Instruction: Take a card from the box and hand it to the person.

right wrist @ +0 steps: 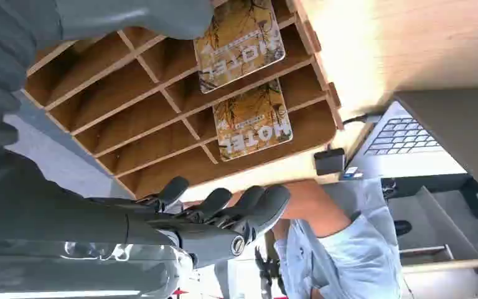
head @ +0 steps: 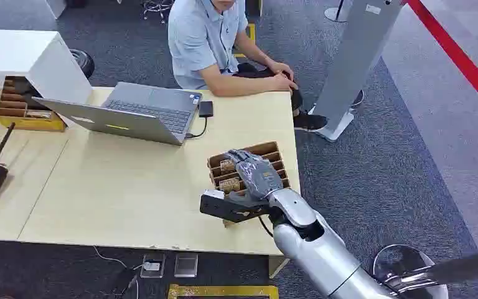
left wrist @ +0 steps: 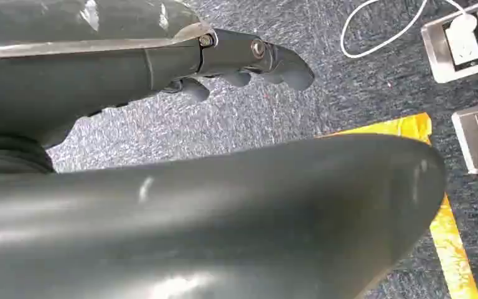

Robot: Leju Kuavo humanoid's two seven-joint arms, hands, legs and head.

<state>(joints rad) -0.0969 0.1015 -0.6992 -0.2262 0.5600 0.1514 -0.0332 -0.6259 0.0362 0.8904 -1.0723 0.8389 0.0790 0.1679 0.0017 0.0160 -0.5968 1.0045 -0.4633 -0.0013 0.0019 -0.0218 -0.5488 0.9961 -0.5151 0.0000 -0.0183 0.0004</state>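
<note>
Left robot hand (left wrist: 249,62) is hanging by the floor, fingers extended, gripping nothing. Box (head: 249,167) is sitting near the worktop's (head: 131,187) right edge, toward the front corner. Right robot hand (head: 255,171) is hovering over the box, fingers apart and empty, judged to be reaching in for a card. Two cards (right wrist: 243,40) are standing in adjacent slots, faces outward, long axes apparently running along the dividers. Next move calls for lowering onto one card's exposed edge and pinching it. Person (head: 208,37) is sitting at the far edge.
</note>
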